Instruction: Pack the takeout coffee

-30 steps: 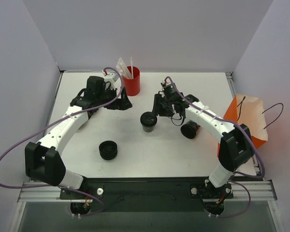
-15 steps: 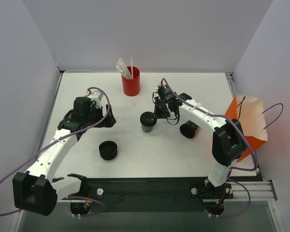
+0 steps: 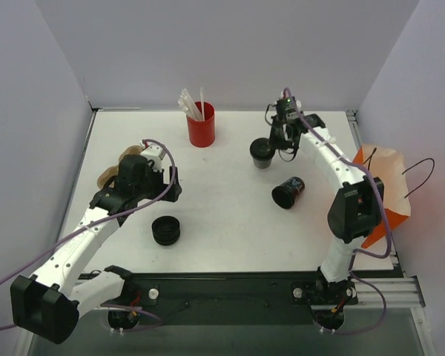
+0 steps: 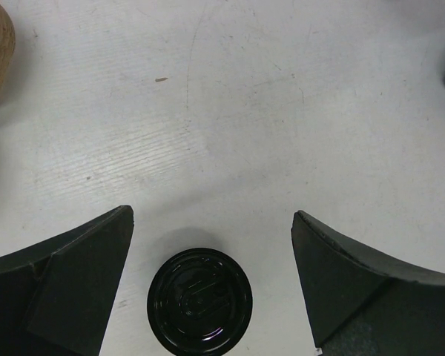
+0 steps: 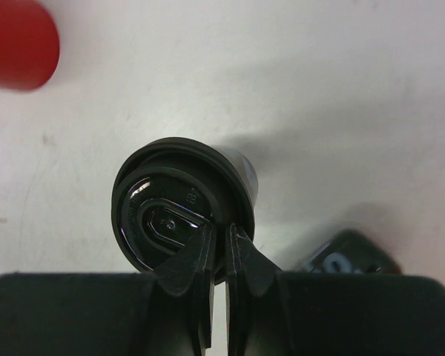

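Takeout coffee cup (image 3: pixel 262 152), upright at 1 o'clock of the surface (image 3: pixel 208 215), is pinched at its lid rim by the closed right claw (image 5: pixel 221 239), presumably for transfer to the orange bag (image 3: pixel 386 191) at 3 o'clock; left claw (image 4: pixel 211 216) gapes empty.

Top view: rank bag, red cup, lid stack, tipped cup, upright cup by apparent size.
1. bag, largest though partly hidden.
2. red cup.
3. lid stack and tipped cup: look alike, not ranking them.
4. upright cup, smallest.
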You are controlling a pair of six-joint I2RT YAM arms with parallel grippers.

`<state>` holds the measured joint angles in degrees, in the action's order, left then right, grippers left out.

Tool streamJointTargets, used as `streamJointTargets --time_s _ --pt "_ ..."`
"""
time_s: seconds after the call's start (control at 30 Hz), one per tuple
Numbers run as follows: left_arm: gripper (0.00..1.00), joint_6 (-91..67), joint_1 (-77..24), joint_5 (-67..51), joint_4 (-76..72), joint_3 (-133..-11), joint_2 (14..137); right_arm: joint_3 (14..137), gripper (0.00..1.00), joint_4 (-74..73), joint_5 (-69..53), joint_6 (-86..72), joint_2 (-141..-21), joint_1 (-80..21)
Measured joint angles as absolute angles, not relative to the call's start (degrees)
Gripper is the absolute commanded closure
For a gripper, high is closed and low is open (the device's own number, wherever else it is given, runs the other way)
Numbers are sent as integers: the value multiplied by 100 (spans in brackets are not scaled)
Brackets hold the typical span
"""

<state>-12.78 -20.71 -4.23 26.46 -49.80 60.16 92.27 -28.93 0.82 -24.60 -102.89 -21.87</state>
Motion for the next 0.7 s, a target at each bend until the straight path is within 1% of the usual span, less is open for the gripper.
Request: streamJointTargets --time_s 0.2,0.33,0.37,0.43,0.47,0.53,0.57,0.6,0.63,0.7 --pt "3 -1138 -2333 -62 2700 -4980 5946 10132 100 -2952 75 -2349 -11074 -1142" --pt "3 -1109 -2362 91 2722 -4980 5889 10224 100 -3046 -45 -2353 -11448 -917" --pt "3 -1103 -2366 121 2724 -4980 5874 10228 98 -3070 -62 -2353 -11524 -908" --pt "3 -1074 -2373 163 2727 -4980 5846 10235 92 -3094 -121 -2373 -11633 -904" --pt "3 -1068 -2379 180 2727 -4980 5841 10259 83 -3094 -156 -2381 -11664 -902" --pt "3 -1041 -2397 242 2729 -4980 5826 10313 77 -3085 -196 -2412 -11679 -893" --pt "3 -1028 -2399 259 2729 -4980 5817 10320 71 -3085 -200 -2425 -11681 -891" --pt "3 -1024 -2403 276 2729 -4980 5811 10322 67 -3096 -204 -2421 -11681 -878" --pt "3 -1020 -2412 294 2729 -4978 5804 10324 59 -3111 -213 -2416 -11681 -875" --pt "3 -1007 -2432 325 2729 -4980 5798 10348 54 -3177 -211 -2383 -11679 -864"
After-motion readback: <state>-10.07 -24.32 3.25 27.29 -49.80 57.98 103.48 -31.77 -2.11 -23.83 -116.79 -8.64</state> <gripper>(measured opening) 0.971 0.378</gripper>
